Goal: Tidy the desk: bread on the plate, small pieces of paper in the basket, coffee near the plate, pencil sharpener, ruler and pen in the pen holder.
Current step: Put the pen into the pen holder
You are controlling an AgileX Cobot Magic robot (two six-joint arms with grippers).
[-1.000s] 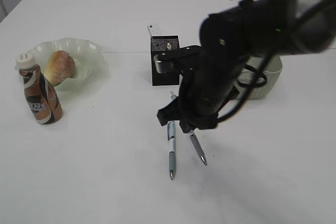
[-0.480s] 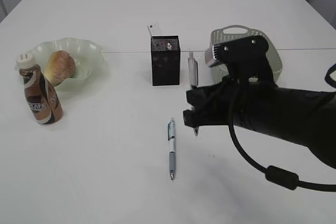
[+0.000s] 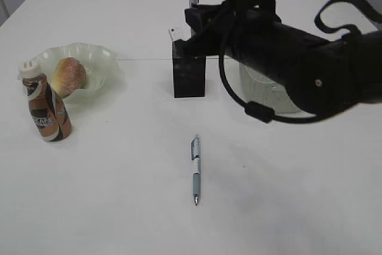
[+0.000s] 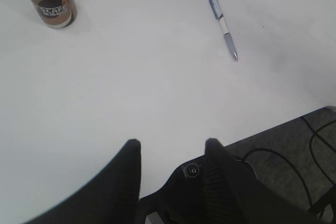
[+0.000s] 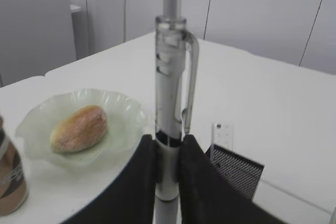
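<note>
While the right gripper (image 5: 167, 174) pinches a clear-barrelled pen (image 5: 169, 93) upright between its dark fingers, that pen stands above the black pen holder (image 3: 188, 76), its clip and push button uppermost. In the exterior view the right arm reaches across from the right and covers the top of the holder. A short clear ruler (image 3: 175, 33) pokes out of the holder's far left corner.

A second pen (image 3: 195, 170), with a blue and white barrel, lies flat on the counter (image 3: 119, 195) in front of the holder and well apart from it, its tip toward the near edge. To the left, the bread (image 3: 67, 76) rests in the pale green plate (image 3: 101, 58) with the wavy rim. The coffee (image 3: 44, 107) stands upright just in front of the plate's left side, white cap on. Behind the right arm, the grey-green basket (image 3: 268, 91) shows only partly; its contents cannot be made out.

Well above the near part of the counter, the left gripper (image 4: 172, 148) hangs with its two dark fingers spread and nothing between them.

The counter is a plain white top, matte, with a faint seam running across it behind the plate. Its far edge meets pale wall panels divided by thin vertical lines, seen in the right wrist view. A dark patch with cables lies off the counter's near corner in the left wrist view.
</note>
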